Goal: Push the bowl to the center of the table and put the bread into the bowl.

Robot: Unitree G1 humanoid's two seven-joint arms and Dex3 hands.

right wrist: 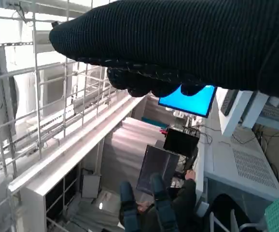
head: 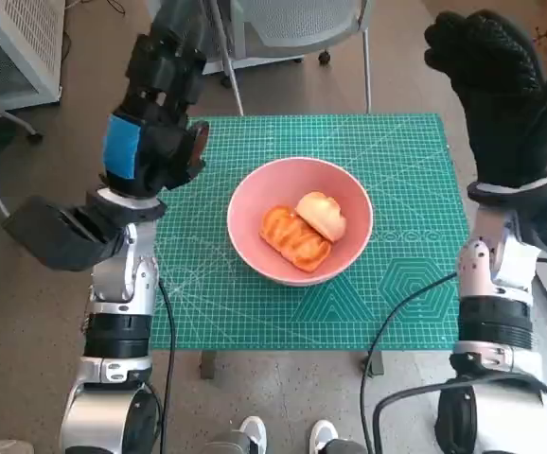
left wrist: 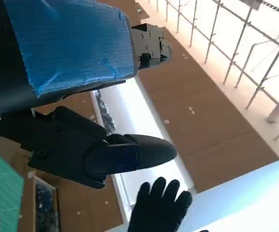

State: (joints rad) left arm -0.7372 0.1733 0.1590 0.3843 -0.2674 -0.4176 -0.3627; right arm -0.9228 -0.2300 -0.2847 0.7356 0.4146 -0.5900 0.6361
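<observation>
A pink bowl (head: 255, 203) stands near the middle of the green cutting mat (head: 397, 189) on the table. Inside it lie two pieces of bread: an orange-brown ridged one (head: 294, 236) and a paler one (head: 322, 215) leaning on it. My left hand (head: 155, 104) is raised above the mat's left edge, fingers up and apart, holding nothing. My right hand (head: 496, 90) in its black glove is raised above the mat's right edge, fingers close together, empty. In the left wrist view the left hand (left wrist: 81, 96) fills the picture, with the gloved right hand (left wrist: 160, 208) beyond it.
A chair base with castors (head: 292, 38) stands behind the table. A white cabinet (head: 13, 47) is at the back left. A person's shoes (head: 283, 435) show at the table's front edge. In the right wrist view a person (right wrist: 159, 208) sits at a laptop.
</observation>
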